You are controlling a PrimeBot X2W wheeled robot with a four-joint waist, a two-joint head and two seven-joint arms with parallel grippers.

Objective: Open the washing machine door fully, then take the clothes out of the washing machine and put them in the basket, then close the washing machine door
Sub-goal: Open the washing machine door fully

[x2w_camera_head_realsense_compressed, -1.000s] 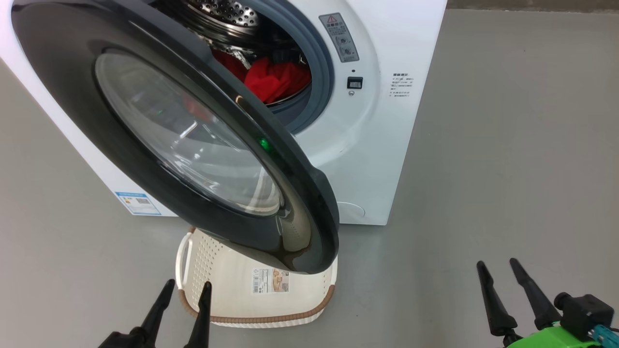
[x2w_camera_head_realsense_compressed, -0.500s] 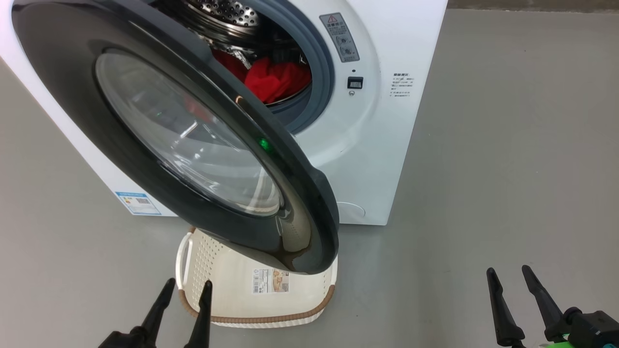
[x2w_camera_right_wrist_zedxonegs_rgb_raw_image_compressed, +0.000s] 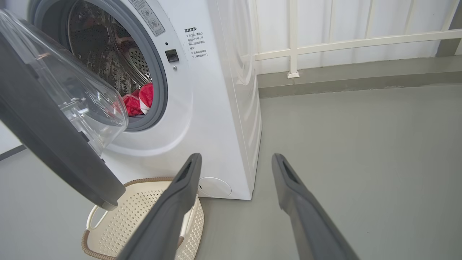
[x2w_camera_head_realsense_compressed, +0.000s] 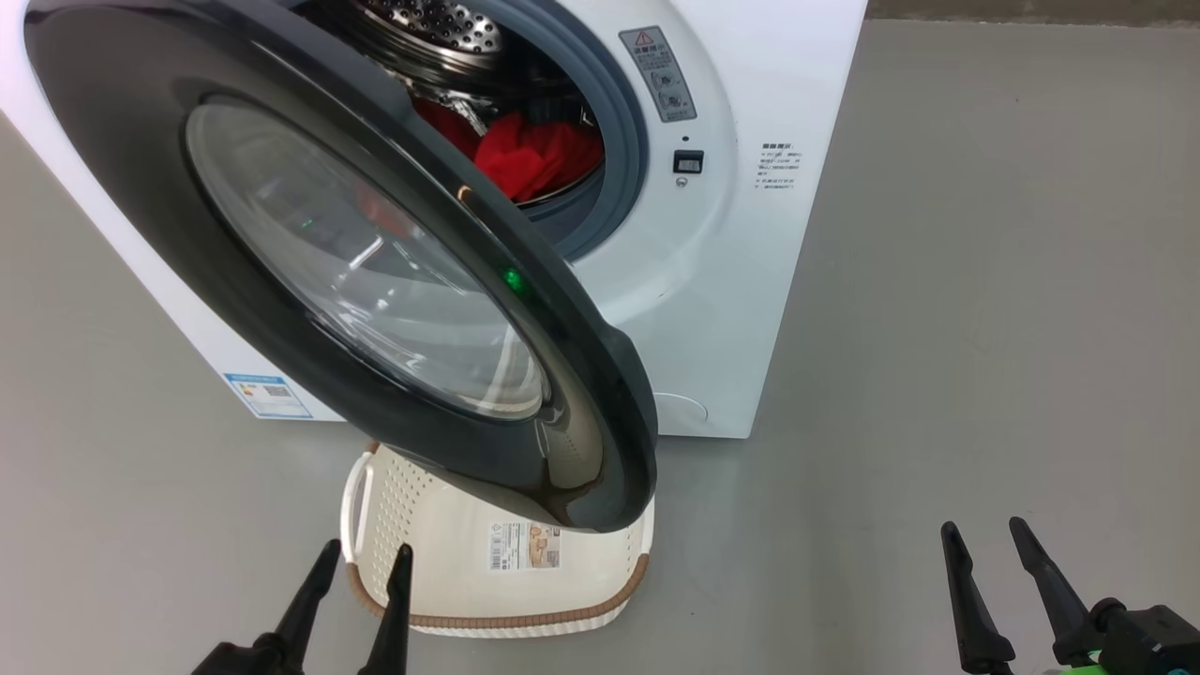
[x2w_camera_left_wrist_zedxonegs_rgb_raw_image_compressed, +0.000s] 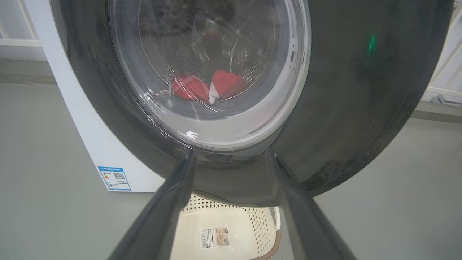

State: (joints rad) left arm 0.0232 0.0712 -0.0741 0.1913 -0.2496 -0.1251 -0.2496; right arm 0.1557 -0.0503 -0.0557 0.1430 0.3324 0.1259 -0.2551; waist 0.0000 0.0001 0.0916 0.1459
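Observation:
The washing machine (x2w_camera_head_realsense_compressed: pixel 741 244) (x2w_camera_right_wrist_zedxonegs_rgb_raw_image_compressed: pixel 220 108) stands with its black-rimmed door (x2w_camera_head_realsense_compressed: pixel 375 272) (x2w_camera_left_wrist_zedxonegs_rgb_raw_image_compressed: pixel 343 108) (x2w_camera_right_wrist_zedxonegs_rgb_raw_image_compressed: pixel 47 119) swung partly open over the basket. Red clothes (x2w_camera_head_realsense_compressed: pixel 534 155) (x2w_camera_right_wrist_zedxonegs_rgb_raw_image_compressed: pixel 139 101) lie in the steel drum, also seen through the door glass (x2w_camera_left_wrist_zedxonegs_rgb_raw_image_compressed: pixel 205 88). On the floor under the door sits the cream basket (x2w_camera_head_realsense_compressed: pixel 450 581) (x2w_camera_left_wrist_zedxonegs_rgb_raw_image_compressed: pixel 231 227) (x2w_camera_right_wrist_zedxonegs_rgb_raw_image_compressed: pixel 133 216), with nothing in it. My left gripper (x2w_camera_head_realsense_compressed: pixel 364 558) (x2w_camera_left_wrist_zedxonegs_rgb_raw_image_compressed: pixel 231 155) is open at the lower left, fingers over the basket's near rim. My right gripper (x2w_camera_head_realsense_compressed: pixel 984 534) (x2w_camera_right_wrist_zedxonegs_rgb_raw_image_compressed: pixel 234 160) hangs open over bare floor at the lower right.
Grey floor (x2w_camera_head_realsense_compressed: pixel 984 328) spreads wide to the right of the machine. A white railing and wall (x2w_camera_right_wrist_zedxonegs_rgb_raw_image_compressed: pixel 343 39) run behind it. A blue label (x2w_camera_head_realsense_compressed: pixel 267 394) marks the machine's lower left front corner.
My right gripper has drawn back down and a little right toward the picture's lower edge. The left gripper, door, basket and clothes have not moved.

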